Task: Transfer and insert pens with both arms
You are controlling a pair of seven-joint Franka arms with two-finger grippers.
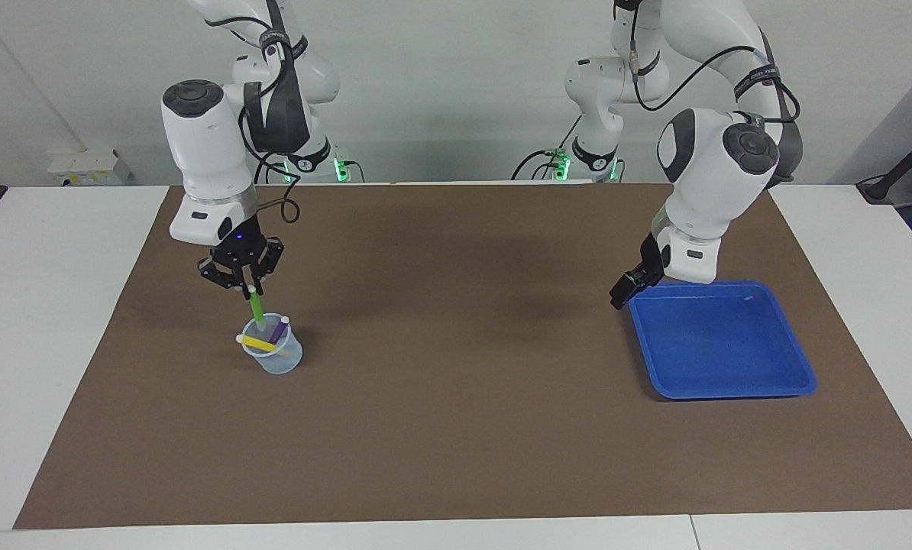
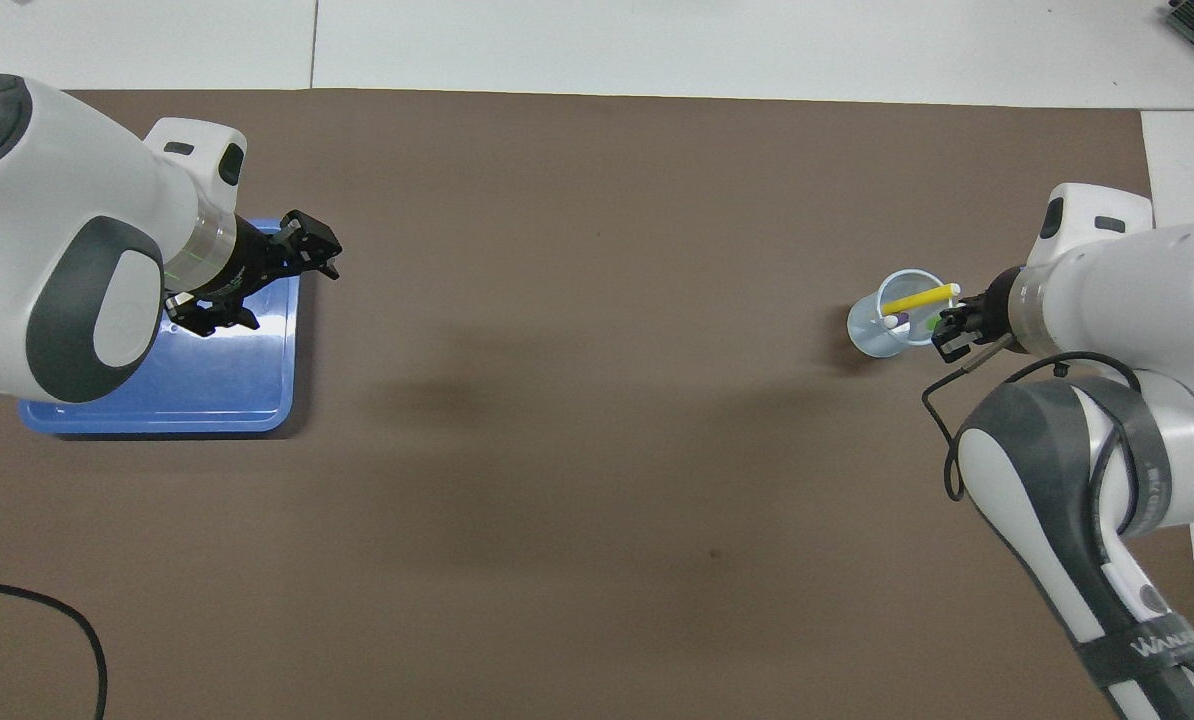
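A clear plastic cup (image 1: 282, 363) (image 2: 869, 338) stands on the brown mat toward the right arm's end of the table. A yellow pen (image 1: 260, 343) (image 2: 919, 298) and a purple pen (image 1: 279, 328) lean inside it. My right gripper (image 1: 252, 289) (image 2: 947, 330) hangs just above the cup, shut on the pale top of the green pen (image 1: 257, 309), which stands nearly upright with its lower end inside the cup. My left gripper (image 1: 630, 287) (image 2: 262, 280) is open and holds nothing, by the edge of the blue tray (image 1: 723, 344) (image 2: 217, 390) nearest the middle of the table.
The blue tray sits toward the left arm's end of the table with nothing in it. The brown mat (image 1: 456, 382) covers most of the white table. The two arms' white bases with green lights (image 1: 593, 156) stand at the robots' edge.
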